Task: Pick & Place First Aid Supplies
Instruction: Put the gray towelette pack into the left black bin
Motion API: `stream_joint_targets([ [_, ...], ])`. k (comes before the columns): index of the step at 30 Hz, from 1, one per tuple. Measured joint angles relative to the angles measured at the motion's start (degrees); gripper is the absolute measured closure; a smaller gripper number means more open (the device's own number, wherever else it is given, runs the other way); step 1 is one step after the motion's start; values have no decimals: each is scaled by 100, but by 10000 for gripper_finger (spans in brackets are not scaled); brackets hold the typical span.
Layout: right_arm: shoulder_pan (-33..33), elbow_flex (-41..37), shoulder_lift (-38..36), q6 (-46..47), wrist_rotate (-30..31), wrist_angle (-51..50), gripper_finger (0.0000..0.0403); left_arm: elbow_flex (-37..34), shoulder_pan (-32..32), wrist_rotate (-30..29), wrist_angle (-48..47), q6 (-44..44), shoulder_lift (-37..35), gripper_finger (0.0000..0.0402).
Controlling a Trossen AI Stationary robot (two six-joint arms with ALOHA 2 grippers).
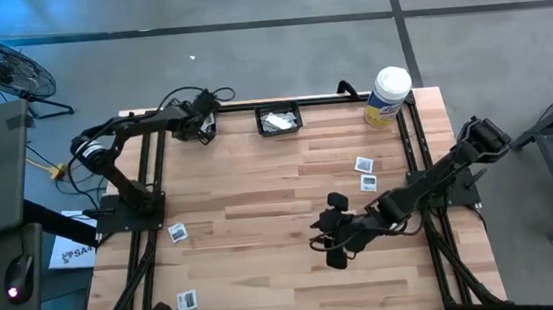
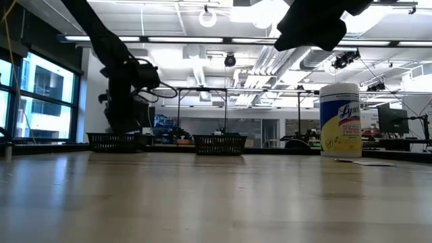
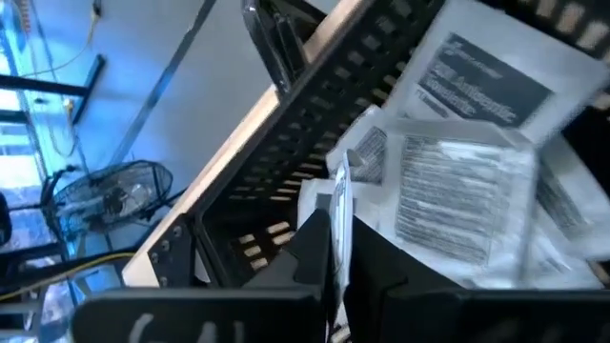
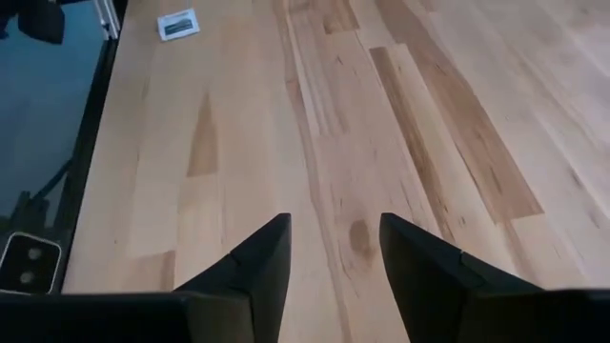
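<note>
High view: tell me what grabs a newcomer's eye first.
The white tub with its yellow label stands at the table's far right corner. Near it, the black basket at the far edge holds white packets. The right gripper hangs open over bare wood mid-table, with two small packets lying just beyond it.

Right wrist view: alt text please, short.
The right gripper hangs open over bare wooden table, its two dark fingers apart with nothing between them. One small white first aid packet lies far off near the table's edge.
</note>
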Motion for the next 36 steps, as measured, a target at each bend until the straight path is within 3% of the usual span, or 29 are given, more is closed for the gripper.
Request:
stream_joint_targets([
  [7, -122, 0, -3, 542, -419, -253, 230, 0, -15, 33, 60, -97, 87, 320],
  [12, -398, 0, -163, 1175, -460, -1445, 222, 6, -17, 569, -92, -81, -44, 249],
  [17, -604, 0, -264, 2345, -910, -3418, 231, 244, -43, 1565, -701, -317, -681, 213],
  [20, -616, -49, -232, 3343, -1659, -4229, 237, 195, -169, 2422, -673, -670, -1281, 209],
  [24, -567, -368, -223, 4386, -2725, -4526, 244, -217, -608, 3384, -67, -996, -2011, 209],
  [29, -632, -782, -221, 3687, -3364, -4819, 252, -1084, -1569, 4085, 1190, -1364, -2522, 208],
  [32, -893, -910, -221, 2879, -3416, -5045, 262, -1574, -2178, 4052, 2084, -1732, -2577, 208],
  [36, -1222, -1179, -221, 1981, -3315, -4915, 276, -2042, -2857, 3548, 2934, -2029, -2579, 208],
])
